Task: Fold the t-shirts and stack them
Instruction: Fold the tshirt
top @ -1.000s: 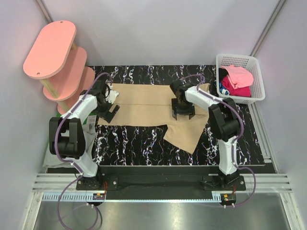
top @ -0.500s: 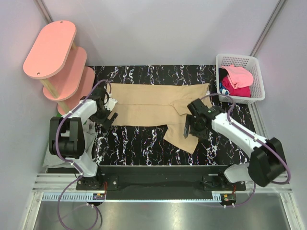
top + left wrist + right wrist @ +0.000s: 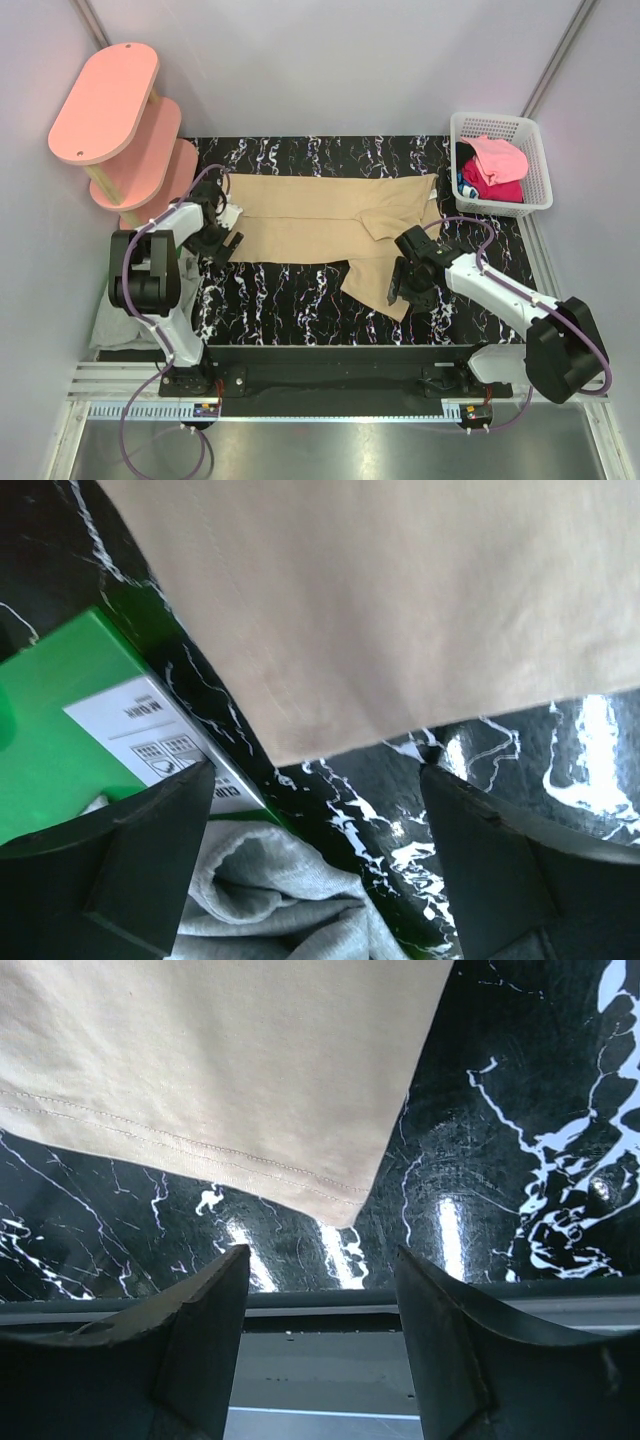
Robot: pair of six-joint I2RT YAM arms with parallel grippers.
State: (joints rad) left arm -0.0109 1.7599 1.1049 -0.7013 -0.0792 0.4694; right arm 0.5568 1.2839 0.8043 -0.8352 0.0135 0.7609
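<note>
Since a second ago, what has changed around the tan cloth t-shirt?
The right gripper swung from the far middle of the tan cloth t-shirt to its near right corner, open and empty. The left gripper edged nearer along its left hem. White mesh basket and pink oval shelves unchanged.

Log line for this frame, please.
tan t-shirt: on table, unheld | left gripper: open, at its near-left corner | right gripper: open, at its near-right corner
</note>
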